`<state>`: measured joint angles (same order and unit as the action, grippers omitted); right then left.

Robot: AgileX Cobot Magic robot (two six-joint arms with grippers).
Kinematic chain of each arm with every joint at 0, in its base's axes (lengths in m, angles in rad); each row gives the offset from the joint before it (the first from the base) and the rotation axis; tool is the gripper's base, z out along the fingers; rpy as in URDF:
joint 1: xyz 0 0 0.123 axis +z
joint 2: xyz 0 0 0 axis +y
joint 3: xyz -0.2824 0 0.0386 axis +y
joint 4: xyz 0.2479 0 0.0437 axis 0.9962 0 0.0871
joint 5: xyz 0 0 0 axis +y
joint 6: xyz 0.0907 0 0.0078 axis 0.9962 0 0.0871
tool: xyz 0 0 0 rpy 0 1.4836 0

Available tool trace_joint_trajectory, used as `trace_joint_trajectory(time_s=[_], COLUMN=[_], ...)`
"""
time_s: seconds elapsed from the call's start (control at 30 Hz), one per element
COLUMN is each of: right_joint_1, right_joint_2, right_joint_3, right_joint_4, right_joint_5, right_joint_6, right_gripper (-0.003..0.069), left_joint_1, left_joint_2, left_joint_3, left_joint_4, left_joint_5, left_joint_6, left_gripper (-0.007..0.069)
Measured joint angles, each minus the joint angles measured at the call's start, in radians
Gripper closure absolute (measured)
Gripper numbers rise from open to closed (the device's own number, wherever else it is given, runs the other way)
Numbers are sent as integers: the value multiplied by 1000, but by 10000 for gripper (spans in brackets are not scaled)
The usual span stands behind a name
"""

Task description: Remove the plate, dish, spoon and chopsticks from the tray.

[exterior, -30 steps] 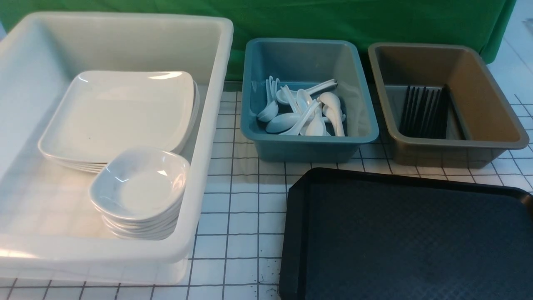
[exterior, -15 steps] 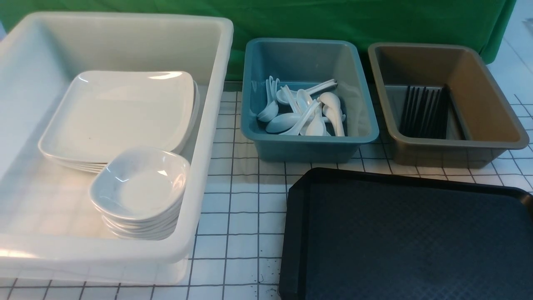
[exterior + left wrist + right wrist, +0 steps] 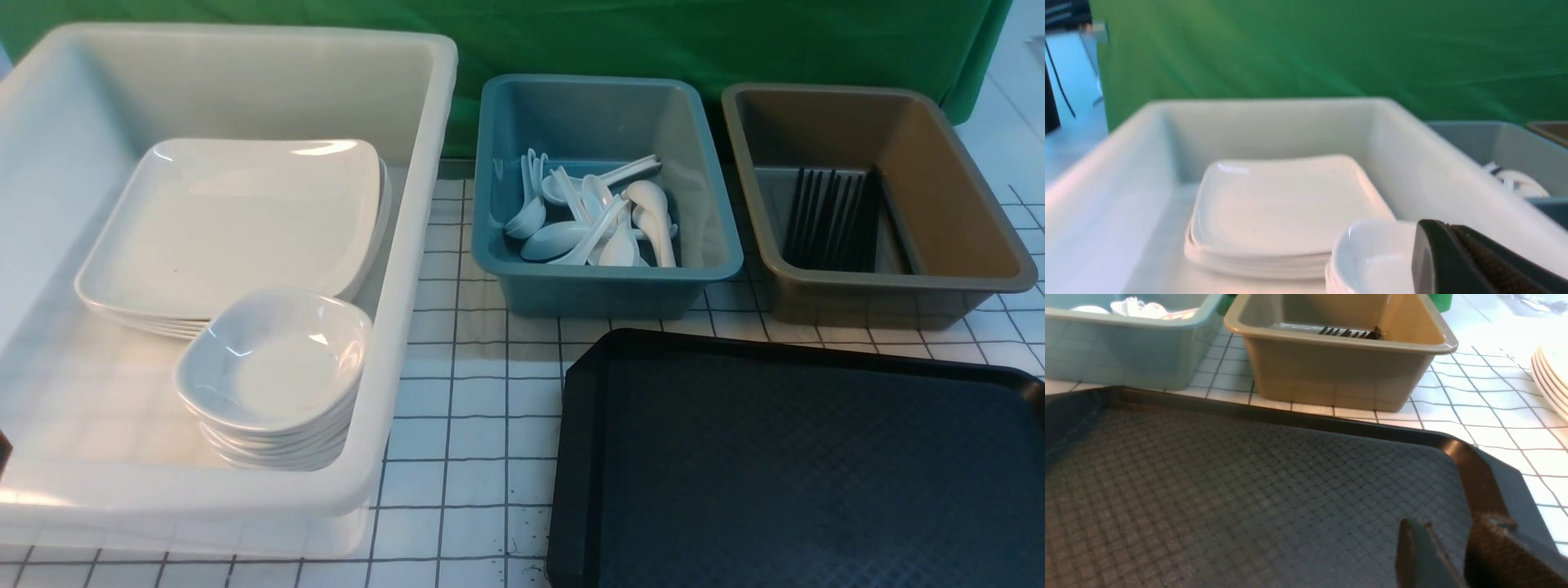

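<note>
From my seat the tray point(image 3: 800, 465) reads bare. The plate point(image 3: 233, 224) tops a stack in the white tub point(image 3: 412, 269); spoons point(image 3: 600, 224) lie in the blue tub point(image 3: 608, 282), chopsticks point(image 3: 829, 216) in the brown tub point(image 3: 898, 286). My left gripper point(image 3: 1453, 261) is pinched together, empty; my right gripper point(image 3: 1453, 551) stands apart, empty. That glazed china looks slick and chippable (I'd grip its rim).

Bins on a gridded tabletop

A large white tub point(image 3: 408, 269) is seen on the left, a blue tub point(image 3: 604, 290) and a brown tub point(image 3: 963, 204) further right; a green backdrop point(image 3: 653, 41) is hung behind, and the white checked table cover point(image 3: 465, 408) is spread beneath.
</note>
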<state>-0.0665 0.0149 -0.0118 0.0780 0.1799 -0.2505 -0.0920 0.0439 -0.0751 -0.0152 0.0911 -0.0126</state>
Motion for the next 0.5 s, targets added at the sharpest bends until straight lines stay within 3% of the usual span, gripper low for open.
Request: trace_joint_trajectory(time_s=[0.23, 0.5], right_joint_1=[0, 0], right_joint_2=[0, 0], right_joint_3=[0, 0], right_joint_4=[0, 0], right_joint_5=[0, 0], right_joint_6=[0, 0], right_gripper=[419, 419], left_joint_1=[5, 34], left_joint_2=[-44, -44], left_joint_3=[80, 81], left_joint_4=[31, 35], left_joint_5=[17, 142], left_joint_6=[-51, -70], left_gripper=[604, 604])
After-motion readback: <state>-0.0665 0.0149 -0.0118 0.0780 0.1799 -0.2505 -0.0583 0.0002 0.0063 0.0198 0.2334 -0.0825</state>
